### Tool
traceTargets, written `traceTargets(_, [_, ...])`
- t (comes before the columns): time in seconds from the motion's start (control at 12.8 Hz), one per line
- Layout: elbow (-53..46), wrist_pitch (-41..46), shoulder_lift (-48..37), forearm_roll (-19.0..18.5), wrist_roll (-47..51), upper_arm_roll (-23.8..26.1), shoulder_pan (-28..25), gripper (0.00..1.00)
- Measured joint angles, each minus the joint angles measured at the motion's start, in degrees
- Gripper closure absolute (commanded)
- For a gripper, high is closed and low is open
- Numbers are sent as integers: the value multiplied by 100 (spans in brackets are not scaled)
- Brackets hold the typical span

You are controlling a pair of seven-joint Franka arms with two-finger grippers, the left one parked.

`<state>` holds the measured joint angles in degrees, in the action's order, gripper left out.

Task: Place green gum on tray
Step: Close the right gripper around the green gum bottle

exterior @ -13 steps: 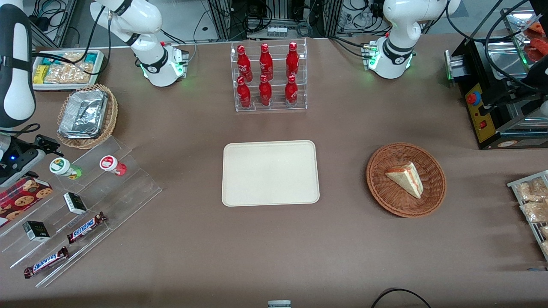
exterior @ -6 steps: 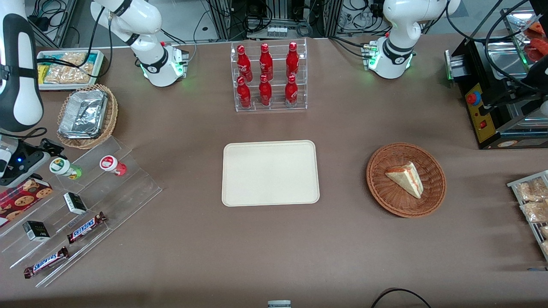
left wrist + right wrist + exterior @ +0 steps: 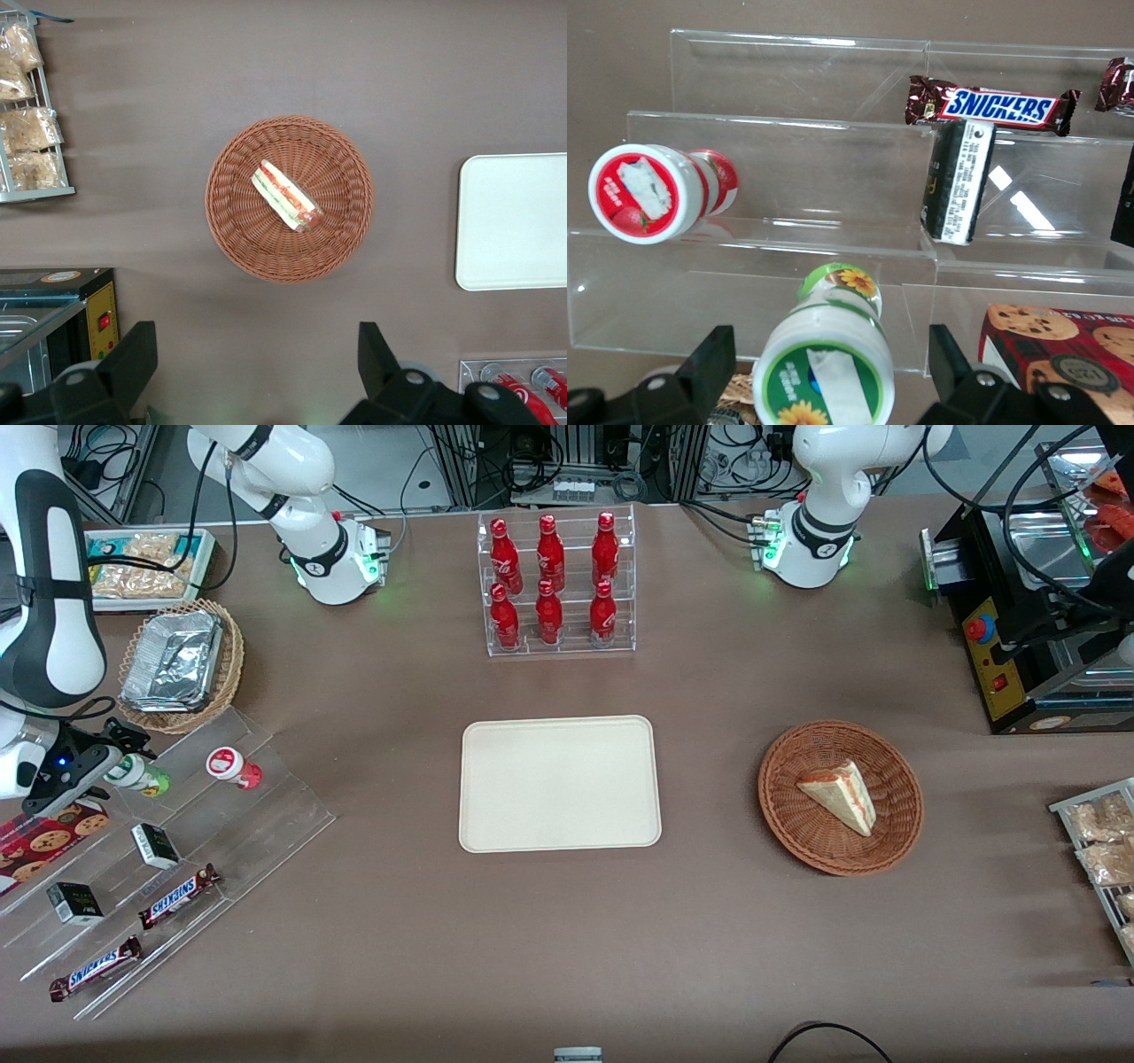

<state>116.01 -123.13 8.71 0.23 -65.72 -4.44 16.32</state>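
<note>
The green gum (image 3: 142,776) (image 3: 828,359) lies on its side on the top step of a clear acrylic stand (image 3: 190,824), its white lid toward my gripper. My gripper (image 3: 104,766) (image 3: 833,376) is open, with one black finger on each side of the gum's lid and a gap on both sides. A red-bodied canister (image 3: 232,767) (image 3: 656,190) lies on the next step down. The cream tray (image 3: 560,784) sits bare at the table's middle, well away toward the parked arm.
The stand's lower steps carry Snickers bars (image 3: 177,895) and small black boxes (image 3: 155,845), and the top step a cookie box (image 3: 40,834). A wicker basket with foil (image 3: 177,664) and a bin of snacks (image 3: 142,567) lie farther from the front camera. A bottle rack (image 3: 556,584) stands past the tray.
My gripper has moved in toward the green gum; its fingers now straddle the lid, where earlier they stood short of it. The gum and the red canister have not moved.
</note>
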Motion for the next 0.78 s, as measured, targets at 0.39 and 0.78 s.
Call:
traceTargets(0.39, [10, -1, 0, 1, -5, 0, 0, 100])
traceTargets(0.78, [-174, 465, -183, 2, 301, 102, -104, 100])
